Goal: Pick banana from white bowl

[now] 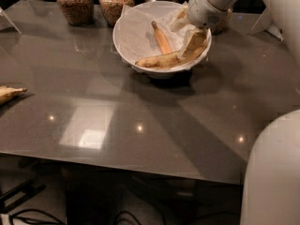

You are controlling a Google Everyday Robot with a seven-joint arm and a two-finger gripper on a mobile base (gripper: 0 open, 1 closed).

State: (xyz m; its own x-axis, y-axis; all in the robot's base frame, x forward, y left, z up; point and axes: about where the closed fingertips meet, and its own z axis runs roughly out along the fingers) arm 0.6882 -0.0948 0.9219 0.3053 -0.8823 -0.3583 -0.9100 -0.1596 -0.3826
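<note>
A large, round, deep white bowl (121,41) lined with crinkled white paper (135,31) stands on a dark foot near the far edge of the glossy dark grey bench (140,111), a little toward its far right corner. Inside it the long, curved yellow banana with brown speckles (161,60) lies along the near wall of the bowl, its darkened tip pointing toward the left edge of the bench and its other end rising up the right wall. A shorter, straighter orange banana (161,39) lies just behind it, pointing toward the far edge. The robot's white arm (213,3) reaches in from the far right corner, and the gripper (194,42) is down inside the right side of the bowl, right at the raised end of the speckled banana; whether it is open or closed on the fruit cannot be told. Two brown-filled glass jars (75,3) (117,1) stand along the far edge, left of the bowl. The end of a pale banana (9,93) lies at the left edge.
</note>
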